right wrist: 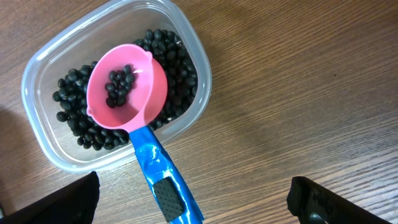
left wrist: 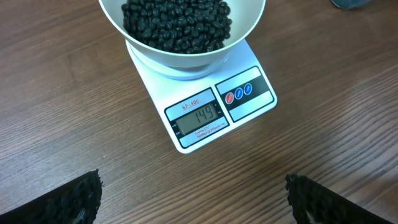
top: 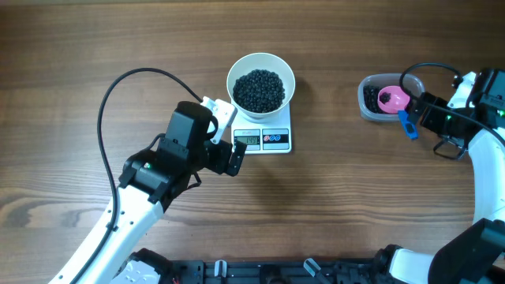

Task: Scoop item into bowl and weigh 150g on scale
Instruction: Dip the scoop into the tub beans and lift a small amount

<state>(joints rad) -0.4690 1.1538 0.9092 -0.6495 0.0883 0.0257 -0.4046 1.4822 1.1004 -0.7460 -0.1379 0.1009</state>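
The white bowl (top: pixel 261 60) stands on the scale (top: pixel 276 140) and holds a heap of black beans (top: pixel 259 89). In the left wrist view the scale's display (left wrist: pixel 200 116) reads 149 below the bowl (left wrist: pixel 186 59). My left gripper (top: pixel 229 134) (left wrist: pixel 193 179) hangs open just front-left of the scale, nothing between its fingers. At the right, a pink scoop (right wrist: pixel 126 87) with a blue handle (right wrist: pixel 163 180) rests in the clear tub (right wrist: pixel 37 68) with a few beans in it. My right gripper (top: pixel 422 122) (right wrist: pixel 194 180) is open around the handle's end, not touching it.
The clear tub (top: pixel 368 102) still holds loose beans around the scoop. A black cable (top: pixel 118 87) loops over the table left of the left arm. The arm bases stand along the front edge.
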